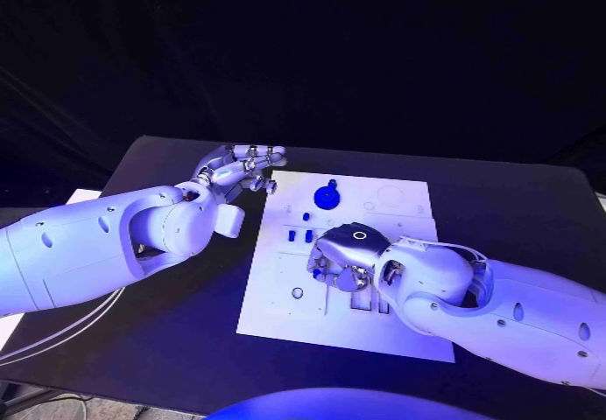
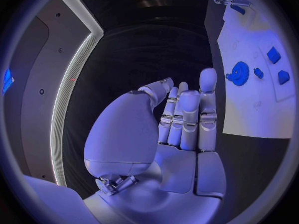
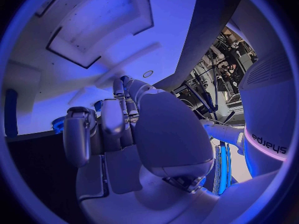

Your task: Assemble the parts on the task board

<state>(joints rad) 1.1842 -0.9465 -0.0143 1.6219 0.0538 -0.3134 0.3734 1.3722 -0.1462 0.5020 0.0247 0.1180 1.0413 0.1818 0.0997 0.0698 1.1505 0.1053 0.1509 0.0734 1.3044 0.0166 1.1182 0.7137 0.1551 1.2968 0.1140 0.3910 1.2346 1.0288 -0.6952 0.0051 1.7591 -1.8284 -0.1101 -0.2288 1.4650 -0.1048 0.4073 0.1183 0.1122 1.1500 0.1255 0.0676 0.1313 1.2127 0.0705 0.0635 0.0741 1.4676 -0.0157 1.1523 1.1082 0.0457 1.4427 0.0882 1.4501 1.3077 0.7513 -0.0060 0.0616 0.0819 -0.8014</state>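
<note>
The white task board (image 1: 379,302) lies in the middle of the black table. A round blue toothed part (image 1: 327,196) rests near its far edge, with small blue parts (image 1: 298,234) just below it. My left hand (image 1: 240,166) hovers at the board's far left corner, fingers straight and holding nothing; the left wrist view shows its hand (image 2: 181,119) beside the board (image 2: 255,109) and the toothed part (image 2: 238,73). My right hand (image 1: 343,258) is over the board's middle with its fingers curled down. A small blue part (image 3: 59,122) sits at its fingertips (image 3: 77,129); whether it is held is hidden.
Recessed slots (image 1: 366,302) in the board lie partly under my right forearm. Bare black table (image 1: 505,201) surrounds the board. A pale object (image 1: 82,197) sits at the table's left edge, behind my left arm.
</note>
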